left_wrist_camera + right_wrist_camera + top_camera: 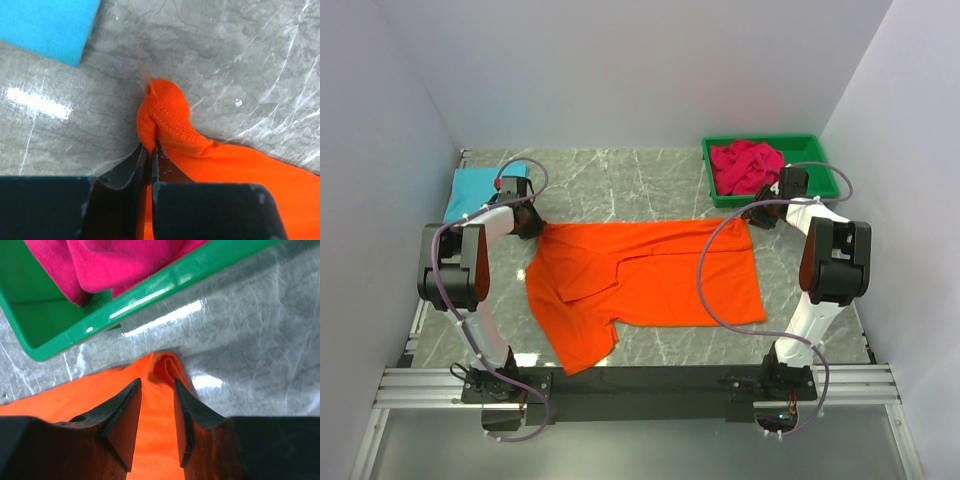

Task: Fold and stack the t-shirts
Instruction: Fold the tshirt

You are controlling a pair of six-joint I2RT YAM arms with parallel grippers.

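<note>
The orange t-shirt (650, 280) lies spread across the middle of the marble tabletop (620, 180), one part trailing toward the near edge. At its far left corner the left claw (150, 147) is pinched tight on a bunched hem. At the far right corner the right claw (157, 385) stands partly open, its fingers on either side of a raised fold. Beyond, a folded turquoise t-shirt (480, 188) sits far left, and a crimson-pink t-shirt (745, 165) lies crumpled in the green bin (825, 168) far right.

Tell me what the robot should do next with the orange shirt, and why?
Probably the right gripper should pinch shut: its jaws stand open around a corner of the bright orange cloth t-shirt, while the left gripper already grips the other far corner.
</note>
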